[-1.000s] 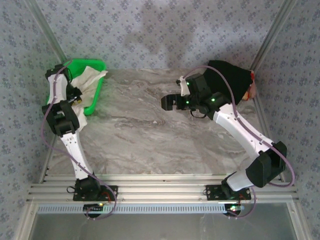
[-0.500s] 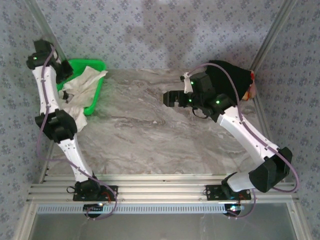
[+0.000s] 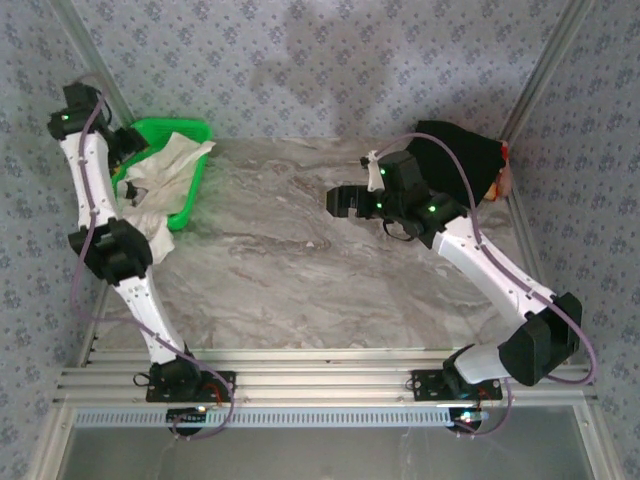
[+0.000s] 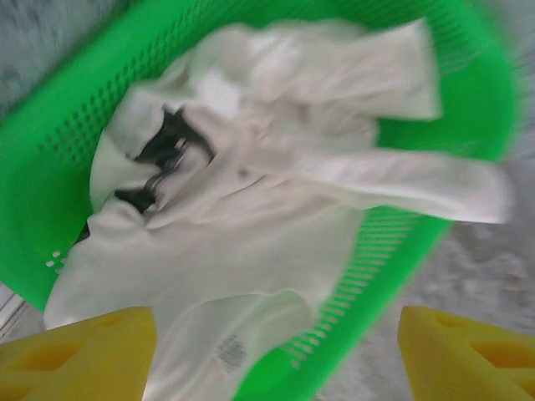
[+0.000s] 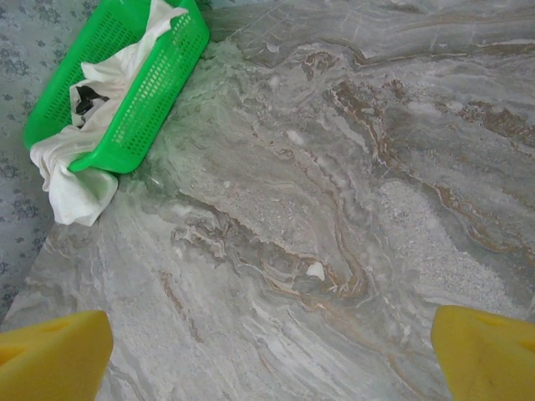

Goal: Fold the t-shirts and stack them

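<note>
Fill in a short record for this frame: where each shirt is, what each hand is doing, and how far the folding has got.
white shirt: crumpled in the green basket, part of it hanging over the rim
black shirt: dark heap at the far right corner of the table; cannot tell if folded
left hand: open, above the basket, holding nothing
right hand: open, over the bare middle of the table, holding nothing
progress: white shirt not yet taken out; a pile of shirts already at the far right corner
</note>
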